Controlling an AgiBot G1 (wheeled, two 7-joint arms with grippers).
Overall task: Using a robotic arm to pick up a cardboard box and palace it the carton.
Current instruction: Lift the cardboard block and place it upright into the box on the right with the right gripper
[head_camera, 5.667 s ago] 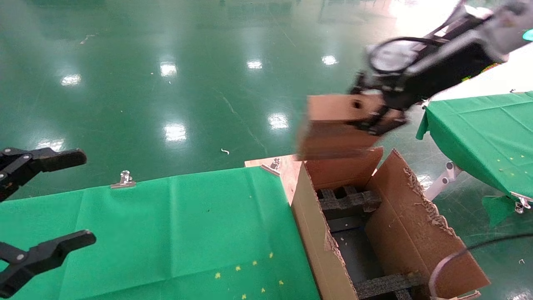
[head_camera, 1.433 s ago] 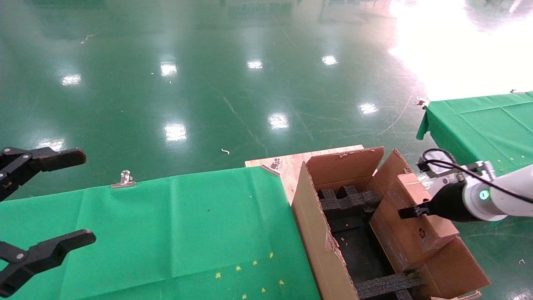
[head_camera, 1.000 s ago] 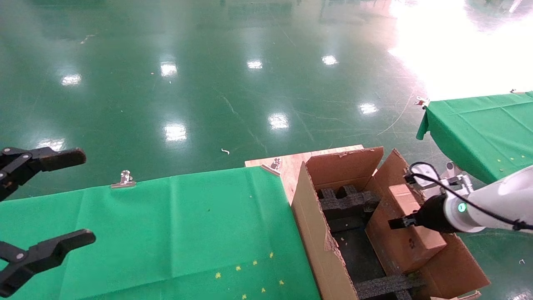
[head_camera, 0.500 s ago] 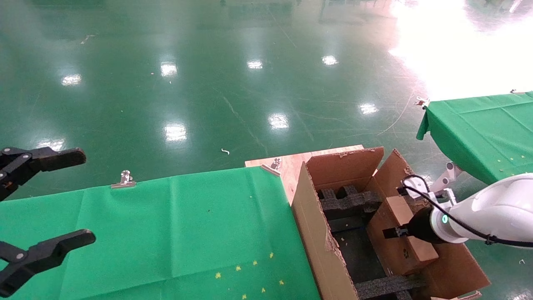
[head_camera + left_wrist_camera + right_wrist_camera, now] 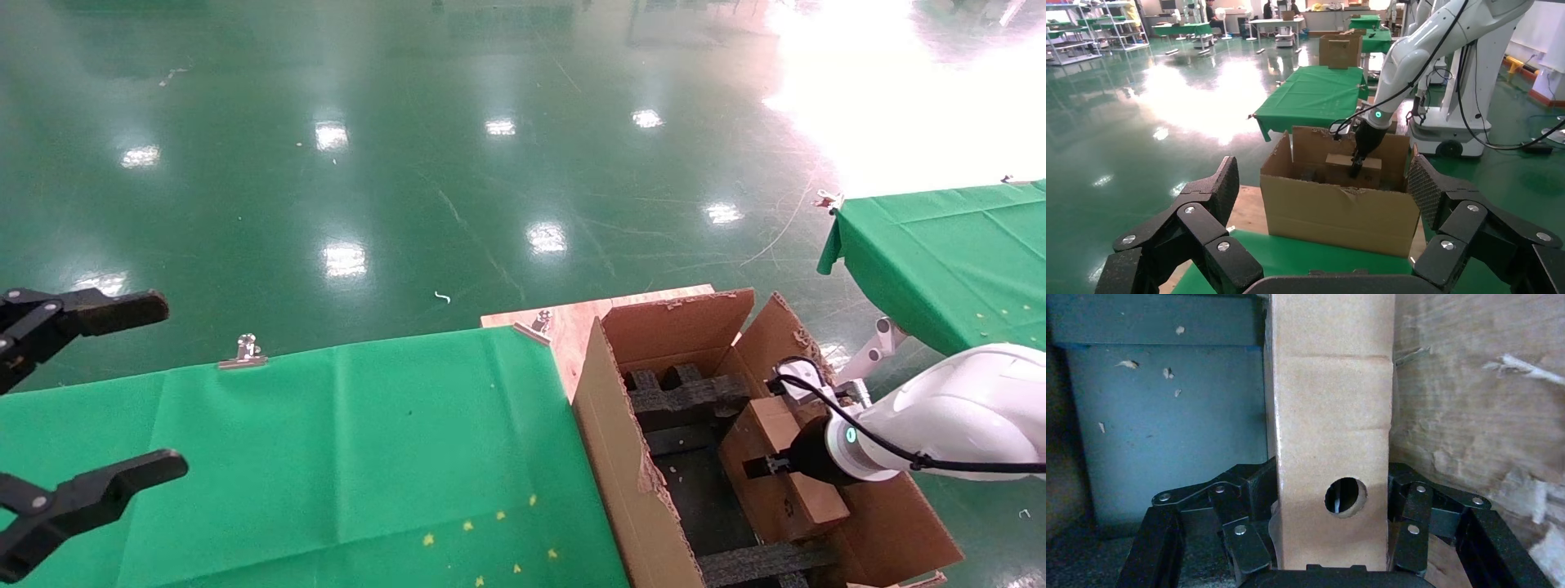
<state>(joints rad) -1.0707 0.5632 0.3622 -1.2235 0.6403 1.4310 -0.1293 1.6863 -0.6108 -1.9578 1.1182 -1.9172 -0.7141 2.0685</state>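
The left tool (image 5: 94, 388) is seen parked with its black fingers spread wide above the near corner of the green-covered table (image 5: 327, 457), unmoved across the sequence. Just beyond the table's right edge stands the carton (image 5: 621, 457), flaps raised, black foam blocks (image 5: 682, 392) crossing its floor. Inside it, against the right wall, the box (image 5: 776, 469) is clamped between the fingers of the right tool (image 5: 1330, 536); in the wrist view the fingers are pressed to both side faces, the round hole (image 5: 1345, 497) facing the camera. Compared with the earliest view, the box has been lowered deeper into the carton and drawn slightly towards the robot, and the white robotic arm (image 5: 948, 425) has dropped with it. Farther right, a second green table (image 5: 956, 253) is visible across the glossy floor (image 5: 368, 163).
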